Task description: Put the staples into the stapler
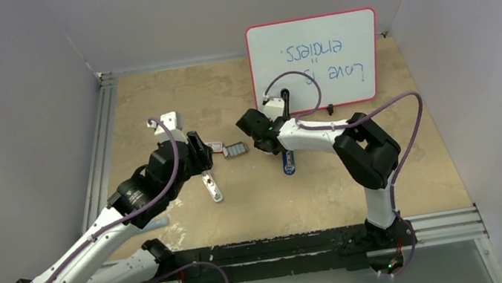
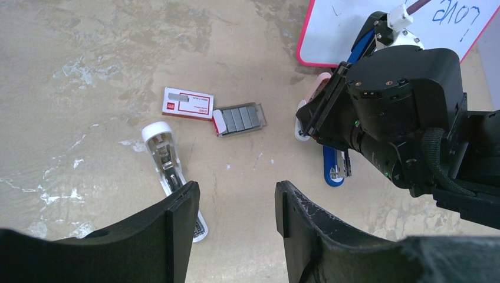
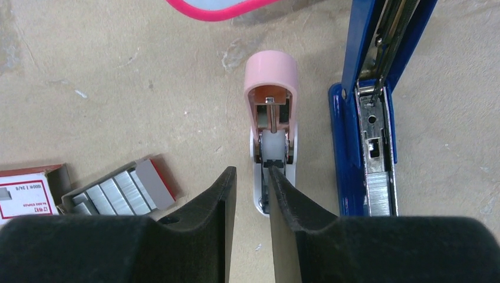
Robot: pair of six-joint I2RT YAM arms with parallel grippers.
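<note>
Well, left gripper [image 2: 236,191] stands half open and empty; right gripper [image 3: 252,174], nearly closed, holds nothing, between staples [image 3: 115,193] and stapler [image 3: 342,153].

The staples [image 2: 240,118] are dark metallic grey, their box [image 2: 187,104] red and white, the blue stapler [image 3: 341,153] silvery inside, the pink-and-white stapler [image 3: 271,71] pastel, the 3rd stapler [image 2: 158,132] white, the whiteboard [image 1: 315,60] pink-rimmed with blue writing, the tabletop [image 1: 242,203] mottled tan.

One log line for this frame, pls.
left claw: open, empty, short of staples | staples: ungripped | right claw: narrowly open, empty, over pink stapler | blue stapler: lying opened, ungripped
</note>
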